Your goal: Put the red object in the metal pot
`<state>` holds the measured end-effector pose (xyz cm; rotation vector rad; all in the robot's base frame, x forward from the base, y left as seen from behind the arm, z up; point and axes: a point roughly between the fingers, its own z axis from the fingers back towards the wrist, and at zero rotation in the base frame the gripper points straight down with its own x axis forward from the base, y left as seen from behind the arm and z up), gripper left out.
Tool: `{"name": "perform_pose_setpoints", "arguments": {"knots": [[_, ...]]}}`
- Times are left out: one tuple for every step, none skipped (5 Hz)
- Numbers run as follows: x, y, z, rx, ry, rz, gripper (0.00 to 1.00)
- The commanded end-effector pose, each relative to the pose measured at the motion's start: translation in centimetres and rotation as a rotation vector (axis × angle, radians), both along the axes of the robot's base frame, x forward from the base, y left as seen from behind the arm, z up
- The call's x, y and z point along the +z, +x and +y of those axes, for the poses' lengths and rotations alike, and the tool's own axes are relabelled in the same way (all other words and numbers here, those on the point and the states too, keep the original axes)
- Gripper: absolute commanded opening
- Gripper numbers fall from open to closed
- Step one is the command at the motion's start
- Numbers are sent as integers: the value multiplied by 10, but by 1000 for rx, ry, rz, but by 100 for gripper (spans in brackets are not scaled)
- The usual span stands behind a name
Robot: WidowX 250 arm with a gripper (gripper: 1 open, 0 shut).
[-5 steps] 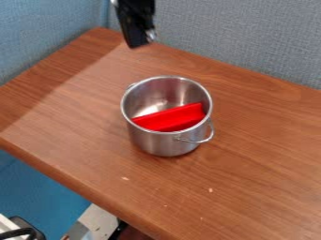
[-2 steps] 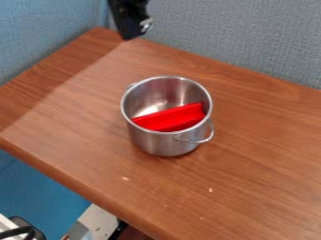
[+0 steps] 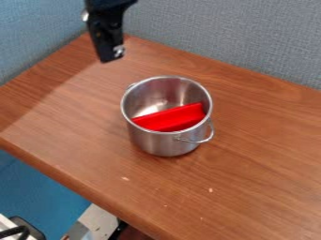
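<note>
gripper now farther left

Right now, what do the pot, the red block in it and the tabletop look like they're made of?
Metal pot: looks like steel, brushed-shiny; its inner wall mirrors the red.
Red object: probably plastic or painted wood; flat, uniformly bright red, no grain visible, so I can't tell which.
Table: wood or wood-look laminate, brown with grain lines and a soft sheen.

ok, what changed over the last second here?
The gripper, shut and empty, moved left and slightly lower in the camera view, slightly nearer the metal pot. Nothing was grasped or released. The red object stays inside the pot; the pot hasn't shifted on the table.
</note>
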<state>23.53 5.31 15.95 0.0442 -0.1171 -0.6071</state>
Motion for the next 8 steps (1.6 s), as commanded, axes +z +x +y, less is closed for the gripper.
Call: {"name": "perform_pose_setpoints", "arguments": {"knots": [[9,-4,-9,-52,6,-42,0],[1,-3,-23,-103,-2,-28,0],[-7,-1,-32,-121,-10,-21,0],[-12,-4,-38,-137,-17,-15,0],[-16,-5,-44,-140,-32,-16,0],[-15,-5,-44,-126,-51,-24,0],[-17,-2,-41,-105,-63,-23,0],[-20,1,-39,-87,-73,-23,0]]}}
